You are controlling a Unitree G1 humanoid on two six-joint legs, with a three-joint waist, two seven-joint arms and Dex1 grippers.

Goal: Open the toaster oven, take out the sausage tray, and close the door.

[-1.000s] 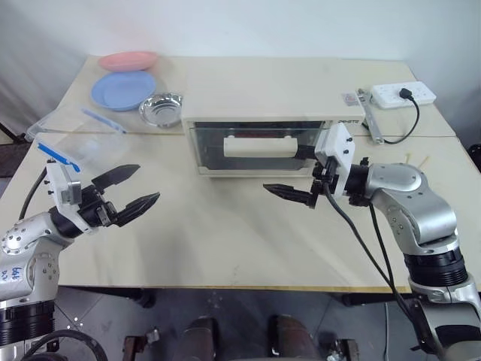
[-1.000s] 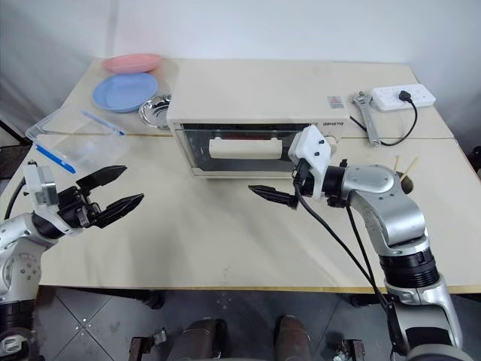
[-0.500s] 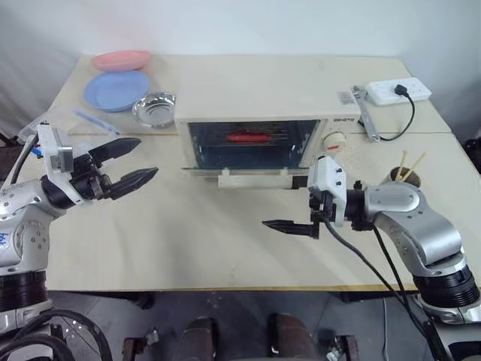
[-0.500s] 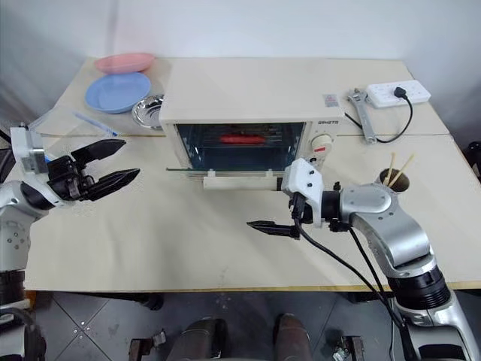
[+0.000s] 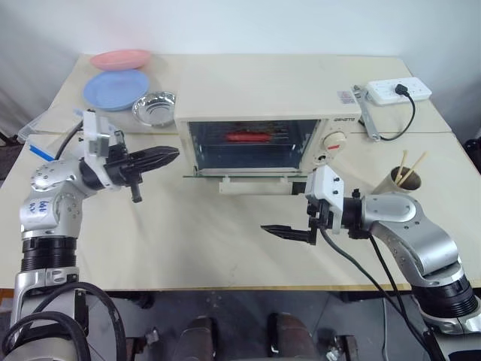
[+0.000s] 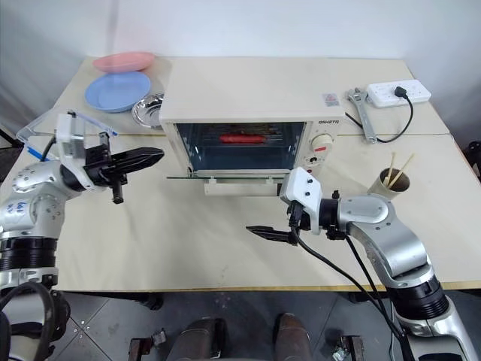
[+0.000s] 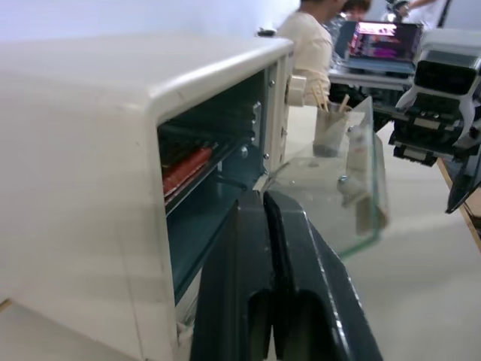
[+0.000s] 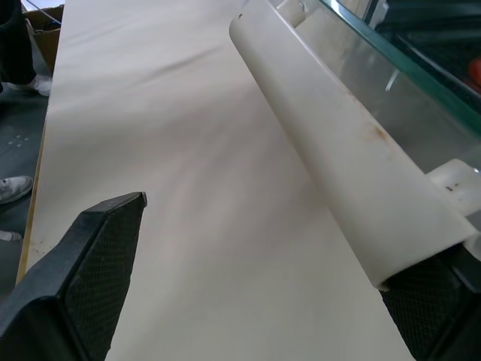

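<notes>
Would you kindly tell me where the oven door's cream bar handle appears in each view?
Left eye: handle, centre, below the oven opening.
Right eye: handle, centre-left.
Left wrist: hard to tell behind the glass of the open door.
Right wrist: handle, running diagonally.
Shared landmark: red sausage.

Head stereo high; wrist cams near door [image 5: 239, 174].

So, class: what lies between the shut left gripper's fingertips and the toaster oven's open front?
Nothing: in the left eye view, bare table separates the left gripper from the toaster oven.
</notes>
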